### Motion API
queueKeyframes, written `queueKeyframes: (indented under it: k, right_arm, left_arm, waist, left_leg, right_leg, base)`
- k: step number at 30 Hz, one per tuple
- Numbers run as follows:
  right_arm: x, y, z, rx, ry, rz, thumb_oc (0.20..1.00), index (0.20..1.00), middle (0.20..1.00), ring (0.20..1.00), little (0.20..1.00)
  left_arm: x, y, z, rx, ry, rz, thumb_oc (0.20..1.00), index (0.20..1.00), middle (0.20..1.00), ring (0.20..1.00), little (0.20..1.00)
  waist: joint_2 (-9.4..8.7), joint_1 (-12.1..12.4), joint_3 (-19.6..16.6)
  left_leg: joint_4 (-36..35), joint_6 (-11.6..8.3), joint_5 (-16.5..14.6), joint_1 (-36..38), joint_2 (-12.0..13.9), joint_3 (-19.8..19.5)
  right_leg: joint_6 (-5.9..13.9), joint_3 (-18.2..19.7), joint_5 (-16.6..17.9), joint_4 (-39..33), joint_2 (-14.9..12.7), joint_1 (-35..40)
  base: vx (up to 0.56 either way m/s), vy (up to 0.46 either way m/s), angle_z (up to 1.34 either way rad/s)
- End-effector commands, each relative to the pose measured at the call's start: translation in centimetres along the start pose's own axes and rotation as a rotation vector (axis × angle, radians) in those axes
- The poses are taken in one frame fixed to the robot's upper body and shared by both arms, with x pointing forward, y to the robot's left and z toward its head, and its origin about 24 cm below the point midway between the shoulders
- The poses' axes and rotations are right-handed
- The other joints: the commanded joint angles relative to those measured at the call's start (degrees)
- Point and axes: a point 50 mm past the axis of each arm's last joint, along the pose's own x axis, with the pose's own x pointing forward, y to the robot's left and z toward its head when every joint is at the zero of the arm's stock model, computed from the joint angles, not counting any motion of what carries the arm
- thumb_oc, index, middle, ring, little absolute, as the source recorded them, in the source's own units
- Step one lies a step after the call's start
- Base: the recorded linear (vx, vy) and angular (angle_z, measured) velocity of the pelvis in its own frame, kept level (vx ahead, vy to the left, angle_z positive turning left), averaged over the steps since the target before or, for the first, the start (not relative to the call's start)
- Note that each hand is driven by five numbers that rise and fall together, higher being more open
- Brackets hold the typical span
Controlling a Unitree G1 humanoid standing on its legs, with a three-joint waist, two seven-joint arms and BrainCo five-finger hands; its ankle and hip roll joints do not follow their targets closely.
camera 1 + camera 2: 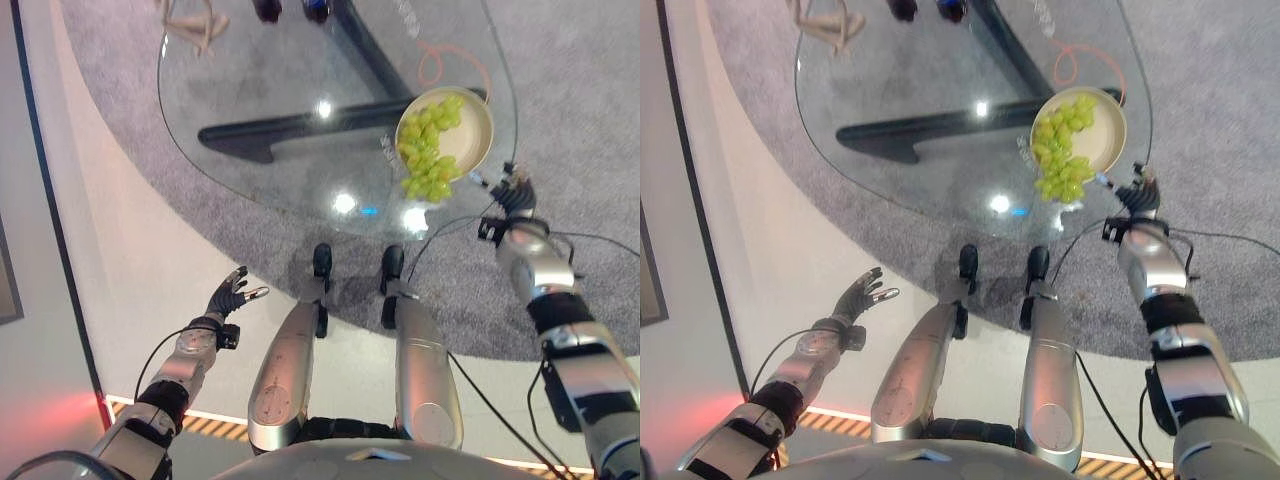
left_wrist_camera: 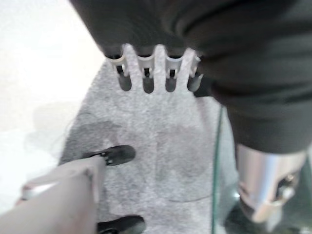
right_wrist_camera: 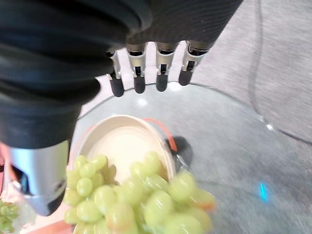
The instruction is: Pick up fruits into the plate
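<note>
A bunch of green grapes [image 1: 428,150] lies in a cream plate [image 1: 472,135] at the right side of a glass table [image 1: 250,80], and part of the bunch spills over the plate's near rim. My right hand [image 1: 517,192] hovers at the table's right edge, just beside the plate, fingers straight and holding nothing. In the right wrist view the grapes [image 3: 146,195] and plate [image 3: 122,141] lie close under the straight fingers [image 3: 139,80]. My left hand [image 1: 230,295] hangs open over the pale floor at the lower left, away from the table.
The table's dark base [image 1: 290,130] and an orange cord [image 1: 440,65] show through the glass. A tan object [image 1: 195,25] sits at the far left edge. Two dark objects [image 1: 267,8] stand on the far part of the table. Grey carpet [image 1: 600,120] surrounds it.
</note>
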Motion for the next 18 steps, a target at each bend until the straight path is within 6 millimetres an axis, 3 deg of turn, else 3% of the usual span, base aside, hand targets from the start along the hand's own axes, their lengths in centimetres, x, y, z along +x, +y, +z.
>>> queueKeyframes:
  k: [1, 4, 5, 6, 7, 11, 14, 15, 18]
  right_arm:
    - [-1.8, -0.5, -2.8, 0.066, 0.001, 0.051, 1.0, 1.0, 1.0, 1.0, 1.0]
    - [-3.7, -0.3, -7.2, 0.118, 0.124, 0.089, 1.0, 1.0, 1.0, 1.0, 1.0]
    - [-4.0, -0.3, -7.7, 0.135, 0.142, 0.091, 1.0, 1.0, 1.0, 1.0, 1.0]
    - [-5.3, -0.2, -10.5, 0.186, 0.231, 0.116, 1.0, 1.0, 1.0, 1.0, 1.0]
    - [-5.8, -0.1, -11.3, 0.191, 0.252, 0.124, 1.0, 1.0, 1.0, 1.0, 1.0]
    - [-10.5, 0.1, -18.1, 0.226, 0.529, 0.188, 1.0, 1.0, 1.0, 1.0, 1.0]
    - [-12.9, -0.2, -20.7, 0.219, 0.656, 0.192, 1.0, 1.0, 1.0, 1.0, 1.0]
    - [-15.0, -0.5, -22.6, 0.208, 0.752, 0.183, 1.0, 1.0, 1.0, 1.0, 1.0]
    - [-18.1, -0.6, -24.8, 0.163, 0.901, 0.178, 1.0, 1.0, 1.0, 1.0, 1.0]
  left_arm:
    - [-1.6, 1.5, -3.1, -0.084, 0.103, 0.062, 1.0, 1.0, 1.0, 1.0, 1.0]
    - [-2.3, 1.7, -4.9, -0.104, 0.163, 0.092, 1.0, 1.0, 1.0, 1.0, 1.0]
    - [-2.4, 1.7, -5.1, -0.103, 0.173, 0.095, 1.0, 1.0, 1.0, 1.0, 1.0]
    - [-3.0, 1.8, -6.3, -0.088, 0.229, 0.109, 1.0, 1.0, 1.0, 1.0, 1.0]
    - [-3.2, 1.8, -6.8, -0.084, 0.248, 0.109, 1.0, 1.0, 1.0, 1.0, 1.0]
    - [-5.4, 1.1, -11.1, -0.027, 0.458, 0.097, 1.0, 1.0, 1.0, 1.0, 1.0]
    - [-6.7, 0.8, -12.9, -0.055, 0.537, 0.106, 1.0, 1.0, 1.0, 1.0, 1.0]
    - [-7.8, 0.4, -14.2, -0.082, 0.593, 0.108, 1.0, 1.0, 1.0, 1.0, 1.0]
    - [-9.2, 0.0, -15.7, -0.103, 0.665, 0.097, 1.0, 1.0, 1.0, 1.0, 1.0]
  waist:
    - [-3.47, -1.6, -3.9]
    - [-4.54, -1.5, -7.3]
    - [-4.67, -1.4, -7.8]
    - [-5.36, -1.2, -9.9]
    - [-5.55, -1.1, -10.5]
    - [-6.93, -0.8, -16.5]
    - [-7.09, -0.7, -19.0]
    - [-6.97, -0.6, -20.7]
    - [-6.4, -0.6, -22.7]
  left_leg:
    - [3.9, 0.8, -6.7, 4.0, -0.5, 2.6]
    - [1.8, 0.53, -6.6, 7.1, -0.1, 3.2]
    - [1.5, 0.5, -6.6, 7.6, 0.0, 3.3]
    - [0.4, 0.38, -6.8, 9.6, 0.0, 3.4]
    - [-0.2, 0.4, -6.8, 10.5, 0.0, 3.5]
    - [-2.5, 0.73, -7.4, 15.4, -0.4, 3.7]
    - [-3.4, 0.89, -7.9, 18.1, -0.5, 4.1]
    - [-4.3, 1.15, -8.2, 20.0, -0.6, 4.5]
    - [-5.7, 1.38, -8.7, 22.6, -0.8, 4.7]
  right_leg:
    - [1.63, -0.7, 1.0, -3.8, 0.7, 5.9]
    - [2.02, -1.1, 1.6, -7.2, 0.4, 10.1]
    - [2.07, -1.1, 1.7, -7.5, 0.4, 10.7]
    - [2.36, -1.1, 1.7, -9.1, 0.3, 13.2]
    - [2.41, -1.1, 1.8, -9.6, 0.4, 14.1]
    - [2.91, -0.9, 2.1, -13.0, 0.4, 19.8]
    - [3.14, -0.9, 2.3, -14.4, 0.4, 22.5]
    - [3.2, -1.0, 2.4, -15.5, 0.4, 24.2]
    - [3.05, -1.0, 2.1, -16.7, 0.5, 26.8]
  base:
    - [0.06, 0.063, -0.03]
    - [0.07, 0.048, -0.03]
    - [0.11, 0.021, -0.08]
    - [0.1, 0.015, -0.05]
    - [0.13, 0.032, 0.01]
    - [0.15, 0.054, 0.08]
    - [0.16, 0.08, 0.07]
    - [0.18, 0.091, 0.01]
    - [0.14, 0.107, 0.1]
